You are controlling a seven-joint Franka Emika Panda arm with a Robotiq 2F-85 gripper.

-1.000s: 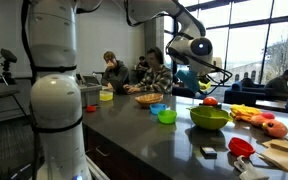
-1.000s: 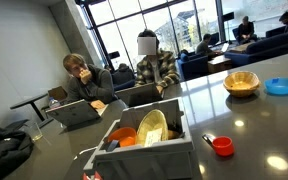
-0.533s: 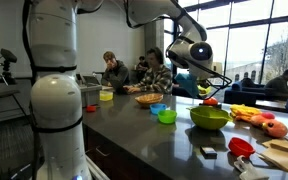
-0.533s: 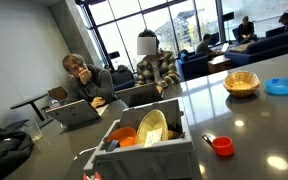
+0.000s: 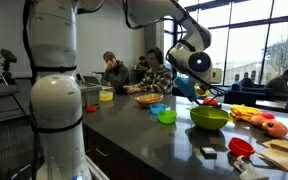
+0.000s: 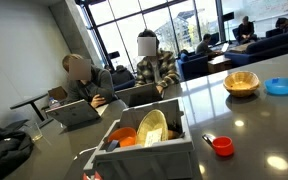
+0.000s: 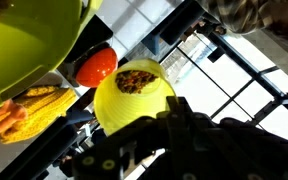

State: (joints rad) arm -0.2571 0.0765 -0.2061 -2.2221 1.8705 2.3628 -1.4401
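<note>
I look first at the wrist view. The hand (image 7: 170,128) is only a dark, blurred mass at the lower edge, and the yellow bowl (image 7: 134,92) sits to the left of its fingertips, almost in the middle of the picture, with something brown and crumbly inside. The bowl's right edge meets the dark fingers, and they are closed on it.

The bowl is round, so it has no long axis to line up with. What matters is that it lies to the left of the fingertips, not straight in front. Beyond it, toward the upper left of this view, are a red round thing (image 7: 96,66) and the large green bowl (image 7: 24,40), with a corn cob (image 7: 34,100) lower at the left.

In an exterior view the hand (image 5: 206,93) hangs above the counter (image 5: 144,135), just over the far rim of the large green bowl (image 5: 209,118). There I can pick out the yellow bowl at the hand.
</note>
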